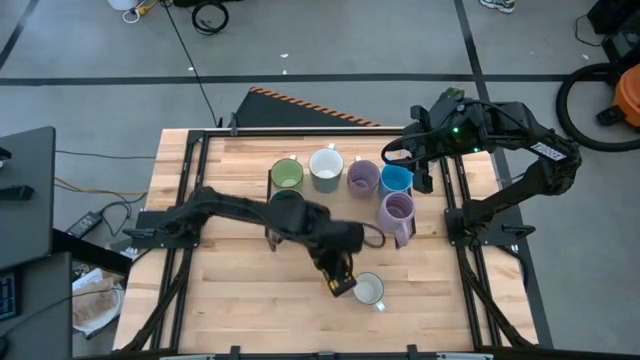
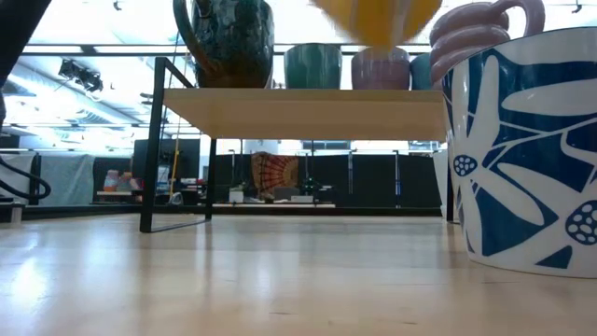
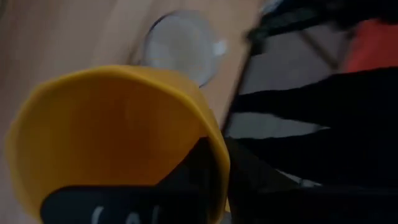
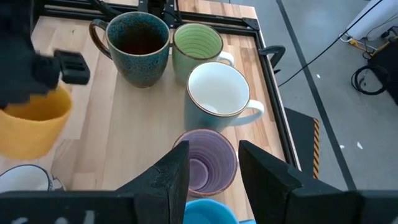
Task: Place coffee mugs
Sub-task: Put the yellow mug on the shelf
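Observation:
My left gripper (image 1: pixel 342 280) is over the table's near middle, shut on the yellow mug (image 4: pixel 34 121), which also shows in the left wrist view (image 3: pixel 112 130). A pale white mug with a blue pattern (image 1: pixel 370 290) stands on the table just right of it. Green (image 1: pixel 287 175), white (image 1: pixel 326 168), lavender (image 1: pixel 363 178), blue (image 1: pixel 396 180), taller lavender (image 1: pixel 397 212) and dark speckled (image 4: pixel 138 46) mugs stand on a raised wooden shelf (image 2: pixel 308 112). My right gripper (image 4: pixel 212 149) hovers open above the lavender and blue mugs, touching nothing. My left gripper holds the yellow mug at its rim (image 3: pixel 208 134), coming from above. One dark finger (image 3: pixel 199 171) lies along the wall; where the other finger sits I cannot tell. The mug hangs below the gripper, lifted clear of the table.
The shelf stands on black legs (image 2: pixel 154 140) with open space beneath it. Black frame rails (image 1: pixel 185 200) run along both sides of the table. Bare wood lies along the table's near left (image 1: pixel 240 300).

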Robot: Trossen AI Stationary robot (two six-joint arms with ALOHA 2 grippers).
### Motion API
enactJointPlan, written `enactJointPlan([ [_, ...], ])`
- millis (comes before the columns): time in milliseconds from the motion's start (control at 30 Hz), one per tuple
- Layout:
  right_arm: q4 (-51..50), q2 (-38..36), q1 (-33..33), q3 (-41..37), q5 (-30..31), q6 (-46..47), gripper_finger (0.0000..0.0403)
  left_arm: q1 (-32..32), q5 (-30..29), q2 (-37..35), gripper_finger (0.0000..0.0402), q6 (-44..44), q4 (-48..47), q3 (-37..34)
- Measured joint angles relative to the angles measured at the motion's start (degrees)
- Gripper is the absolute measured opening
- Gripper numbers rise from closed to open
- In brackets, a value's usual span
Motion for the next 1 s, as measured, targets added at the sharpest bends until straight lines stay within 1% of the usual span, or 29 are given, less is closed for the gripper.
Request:
enactJointPlan([
  [67, -0.01, -0.02, 0.0, 0.0, 0.04, 0.26, 0.0144, 1.54, 1.61, -3.32, 0.0031, 0.09, 3.91, -2.21],
  [100, -0.06, -0.02, 0.0, 0.0, 0.04, 0.36, 0.0144, 2.06, 1.53, -4.17, 0.0031, -0.02, 4.27, -2.47],
  [200, -0.14, -0.02, 0.0, 0.0, 0.04, 0.39, 0.0144, 3.72, -1.03, -6.22, 0.0031, 0.74, 2.99, -2.51],
  [367, -0.14, -0.02, -0.02, 0.0, 1.23, 0.73, 0.0144, 5.87, -7.66, -8.62, 0.0031, 4.14, 2.46, -2.59],
  [567, 0.06, -0.02, -0.07, 0.0, 1.52, 1.3, 0.0144, 8.83, -11.53, -9.15, 0.0031, 10.25, 2.46, -1.02],
  [767, 0.17, -0.02, -0.07, 0.0, 2.29, 1.72, 0.0144, 11.4, -12.34, -9.17, 0.0031, 16.83, -3.3, -1.67],
  [867, 0.17, -0.02, -0.09, 0.0, 2.83, 1.92, 0.0144, 12.11, -12.24, -9.15, 0.0031, 18.75, -6.14, -2.38],
  [1000, 0.17, -0.02, -0.07, 0.0, 2.84, 2.14, 0.0144, 12.35, -12.2, -9.15, 0.0031, 21.04, -7.62, -2.4],
])
